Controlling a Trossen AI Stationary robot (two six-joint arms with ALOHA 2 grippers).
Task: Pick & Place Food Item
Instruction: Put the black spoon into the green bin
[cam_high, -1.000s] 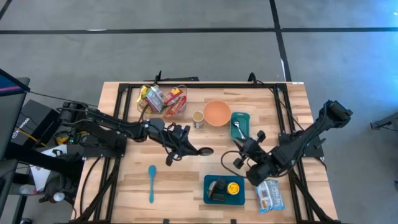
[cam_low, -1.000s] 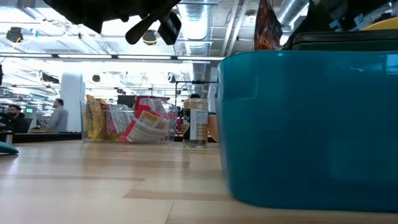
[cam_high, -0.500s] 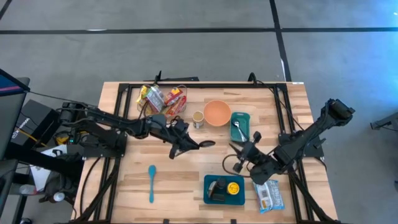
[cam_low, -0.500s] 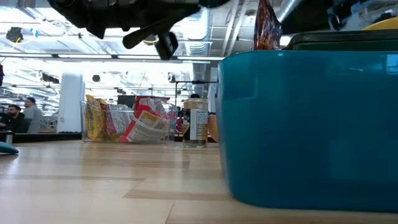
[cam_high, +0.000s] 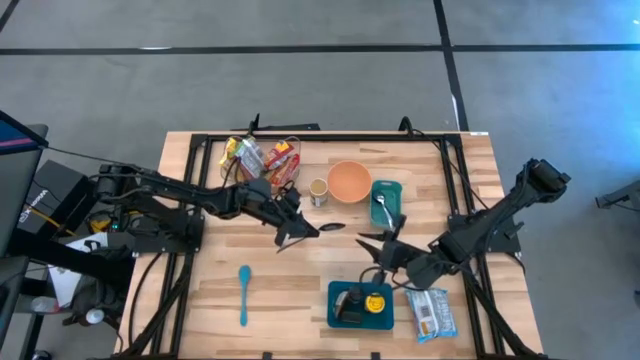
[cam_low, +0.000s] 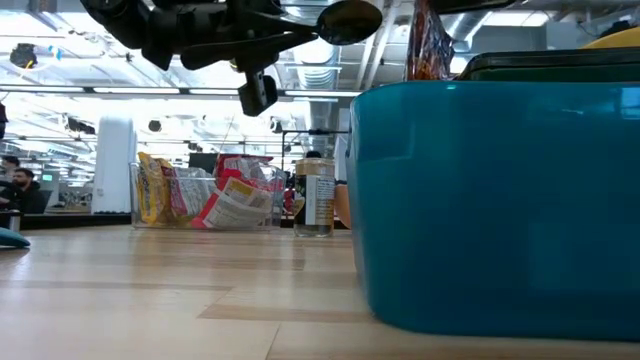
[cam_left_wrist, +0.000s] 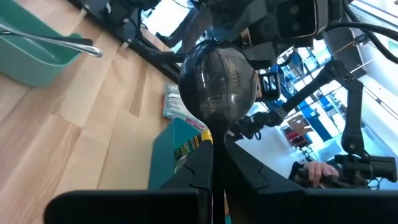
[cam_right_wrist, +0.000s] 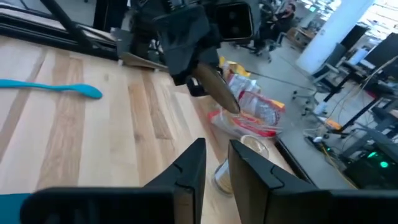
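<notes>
1 dark spoon (cam_high: 333, 228) hangs above mid-surface (cam_high: 300, 290), pinched in the left gripper (cam_high: 296, 229). The right gripper (cam_high: 378, 240), empty, fingers slightly parted, hovers near 1 teal bin (cam_high: 345, 288). Also here: 1 blue spoon (cam_high: 243, 293), 1 orange bowl (cam_high: 349, 181), 1 jar (cam_high: 318, 191).

We see the black spoon (cam_high: 333, 227) raised over mid-table. Behind it stand the jar (cam_high: 318, 191) and bowl (cam_high: 349, 181); the snack bin (cam_high: 262, 160) lies behind-left, the blue spoon (cam_high: 243, 292) front-left, the teal container (cam_high: 360, 304) front-right.
</notes>
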